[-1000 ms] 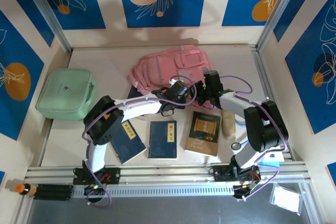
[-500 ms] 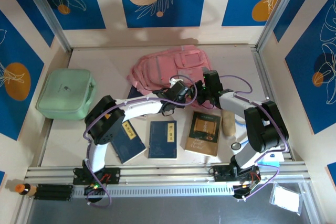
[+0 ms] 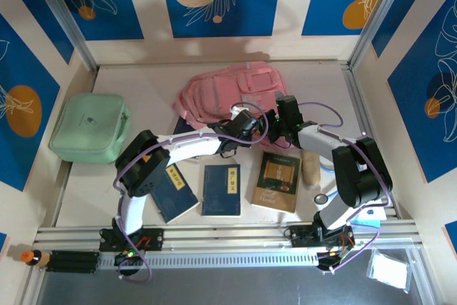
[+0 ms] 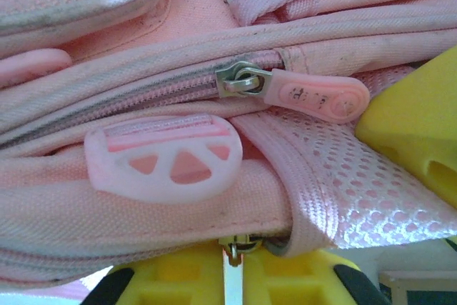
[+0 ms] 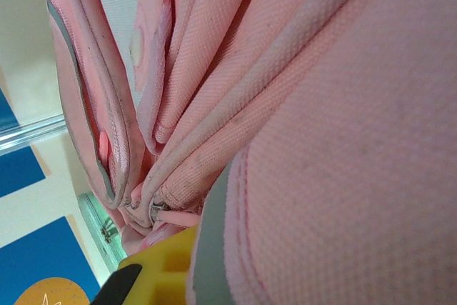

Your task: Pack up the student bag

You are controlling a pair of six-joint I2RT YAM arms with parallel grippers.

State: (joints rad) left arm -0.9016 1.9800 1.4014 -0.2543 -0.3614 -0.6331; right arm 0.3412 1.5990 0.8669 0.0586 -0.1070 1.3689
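Since everything's bunched up at the middle of the table [image 3: 139,87], here's how it sits. The pink backpack [image 3: 225,91] lies flat toward the back, and both arms reach in to its near edge.

The left gripper [image 3: 241,131] is right up against the near side of the bag. From its wrist cam, the two yellow fingers [image 4: 293,283] are squeezed almost together, with a thin metal zipper tab [image 4: 230,266] pinched in the slit between them. That tab hangs from the lower zipper seam, so the bag is basically sitting on top of the jaws. Just above there's a closed zipper line with a pink rubber pull [image 4: 318,98] lying off to the right, and a pink plastic buckle [image 4: 164,162] under it. There's also a yellow block [image 4: 414,126] poking in at the right edge, touching the mesh fabric, and I can't tell what it belongs to.

The right gripper [image 3: 285,121] is at the bag's near right corner, just beside the left one. Its jaws are closed too. On its wrist cam only one yellow finger [image 5: 153,276] shows, and a grey-edged fold of bag fabric is pressed tight against it, so it looks clamped on the bag itself.

Off to the left sits a mint case [image 3: 89,128], well apart. Nearer the arms are a tilted blue book [image 3: 173,192], a second blue book [image 3: 221,189] and a brown book [image 3: 276,180].
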